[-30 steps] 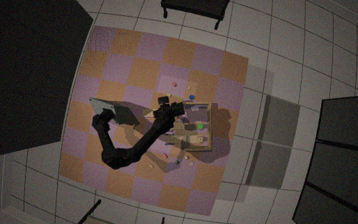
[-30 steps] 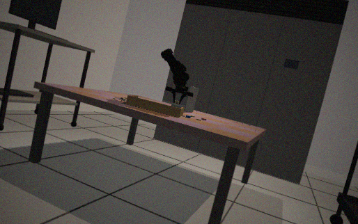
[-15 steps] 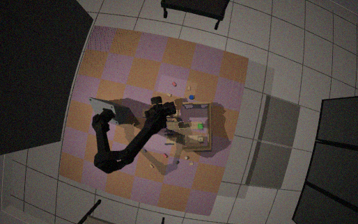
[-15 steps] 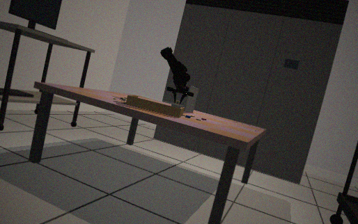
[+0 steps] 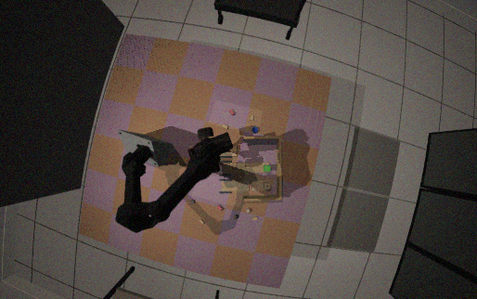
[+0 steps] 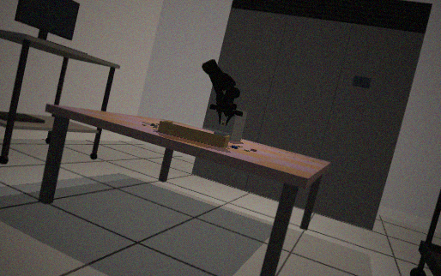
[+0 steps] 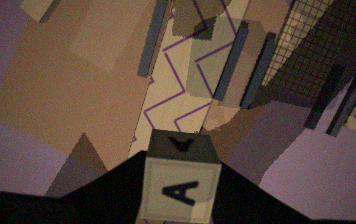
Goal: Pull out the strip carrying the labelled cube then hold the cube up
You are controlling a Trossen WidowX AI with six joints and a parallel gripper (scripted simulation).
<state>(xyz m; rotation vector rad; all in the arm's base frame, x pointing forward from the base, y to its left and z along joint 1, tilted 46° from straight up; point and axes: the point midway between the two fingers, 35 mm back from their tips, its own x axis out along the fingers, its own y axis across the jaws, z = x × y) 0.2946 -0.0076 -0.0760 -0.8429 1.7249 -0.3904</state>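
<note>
My gripper (image 6: 223, 123) (image 7: 177, 162) is shut on the cube marked A (image 7: 181, 189), whose letter shows on two faces in the wrist view. In the exterior view the fingers point down and stand above the table, near the tan tray (image 6: 193, 134) (image 5: 280, 155). A cream strip with purple zigzag lines (image 7: 161, 92) runs below the cube in the wrist view, between blue-grey bars, partly in shadow. A strip with a grid pattern (image 7: 295, 42) lies to its right. In the top view the arm hides the fingertips and the cube.
Blue-grey bars (image 7: 231, 62) (image 7: 153, 37) stand beside the strips. A green block (image 5: 267, 168) and a small pale square piece (image 5: 266, 186) are inside the tray. A blue piece (image 5: 255, 130) and small red pieces (image 5: 232, 112) (image 5: 220, 208) lie outside it. A grey panel (image 5: 139, 144) stands behind the arm.
</note>
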